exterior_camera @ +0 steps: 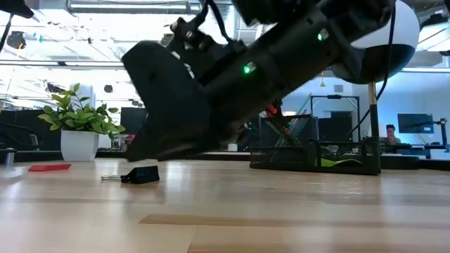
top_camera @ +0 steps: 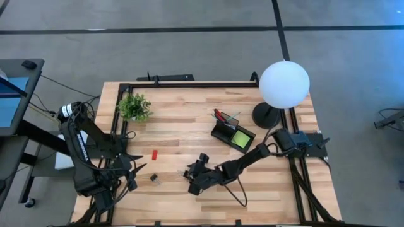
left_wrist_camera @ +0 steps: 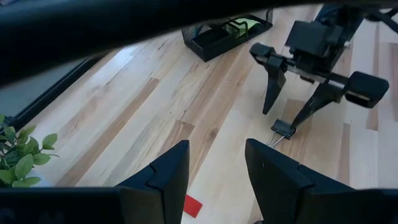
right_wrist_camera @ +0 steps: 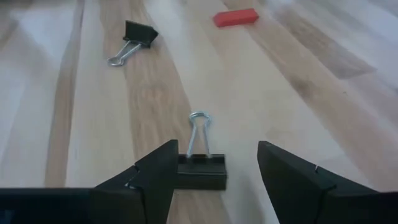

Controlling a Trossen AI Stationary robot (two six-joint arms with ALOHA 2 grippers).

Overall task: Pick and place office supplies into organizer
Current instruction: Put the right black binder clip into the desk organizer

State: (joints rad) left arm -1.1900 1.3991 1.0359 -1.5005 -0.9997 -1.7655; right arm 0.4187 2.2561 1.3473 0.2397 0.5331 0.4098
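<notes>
Two small black binder clips lie on my pale wooden desk (top_camera: 189, 126): one (right_wrist_camera: 200, 169) sits between my right fingers (right_wrist_camera: 214, 177), spread wide and not touching it; the other (right_wrist_camera: 135, 38) lies farther off near a flat red block (right_wrist_camera: 235, 18). My left fingers (left_wrist_camera: 214, 174) hover apart, empty. The black mesh organizer (top_camera: 232, 135) holds a lime-green pad.

Black clip (right_wrist_camera: 200, 169) lies flat; second clip (right_wrist_camera: 132, 39), red block (right_wrist_camera: 236, 18) beyond
</notes>
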